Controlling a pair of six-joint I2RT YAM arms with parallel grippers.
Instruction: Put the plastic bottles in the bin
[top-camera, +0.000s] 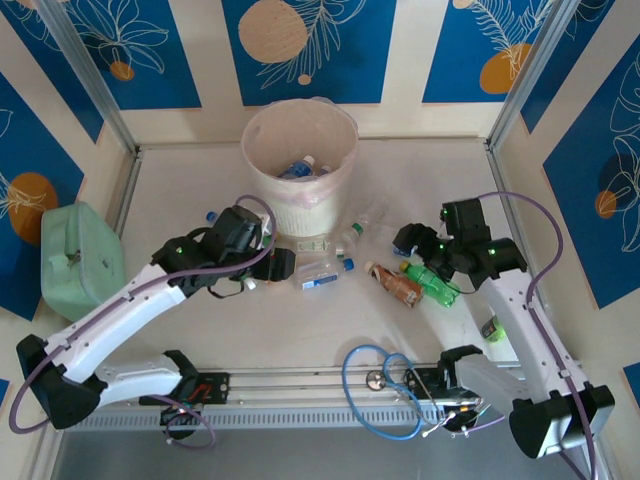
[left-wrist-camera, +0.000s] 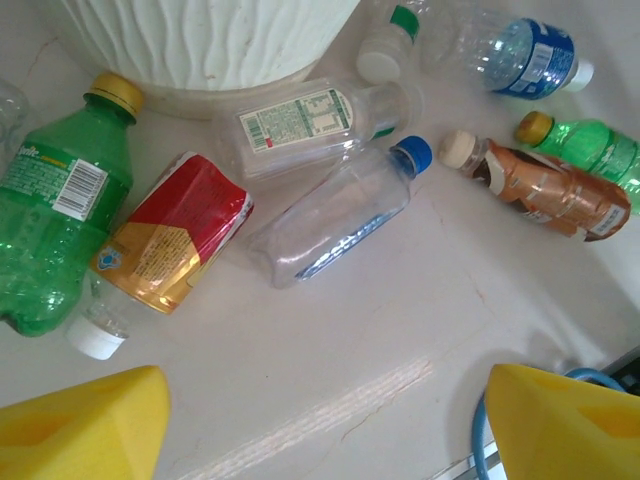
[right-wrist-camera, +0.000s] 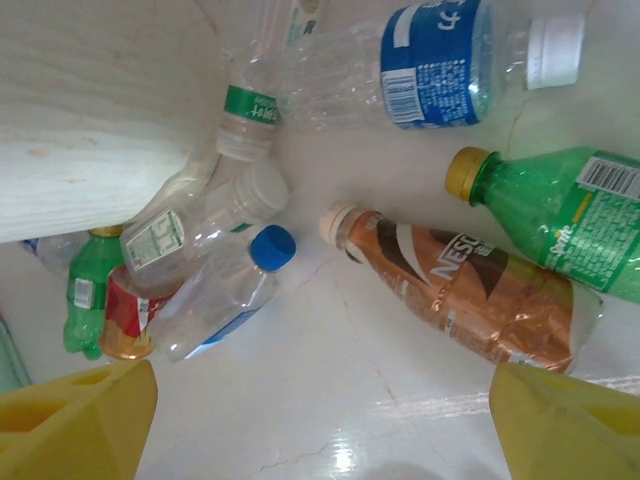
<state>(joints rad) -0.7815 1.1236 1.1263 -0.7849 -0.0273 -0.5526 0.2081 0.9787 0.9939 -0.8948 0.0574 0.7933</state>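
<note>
We see the table (top-camera: 300, 330) with the bin (top-camera: 300, 150) standing upright at its far middle. Several plastic bottles (top-camera: 300, 168) already lie inside it. A mint-green case (top-camera: 80, 255) sits at the table's left edge. The left gripper (left-wrist-camera: 320, 440) hovers just in front of the bin, jaws wide and holding nothing. The right gripper (right-wrist-camera: 320, 430) hangs near the bin's right side, likewise wide and empty. Between them more bottles lie on their sides on the table. We count a green bottle (left-wrist-camera: 55, 225) just beside a red-labelled bottle (left-wrist-camera: 175, 235), a clear blue-capped bottle (left-wrist-camera: 340, 215), a brown bottle (right-wrist-camera: 470, 295) next to a second green bottle (right-wrist-camera: 570, 220), and a blue-labelled bottle (right-wrist-camera: 440, 60).
</note>
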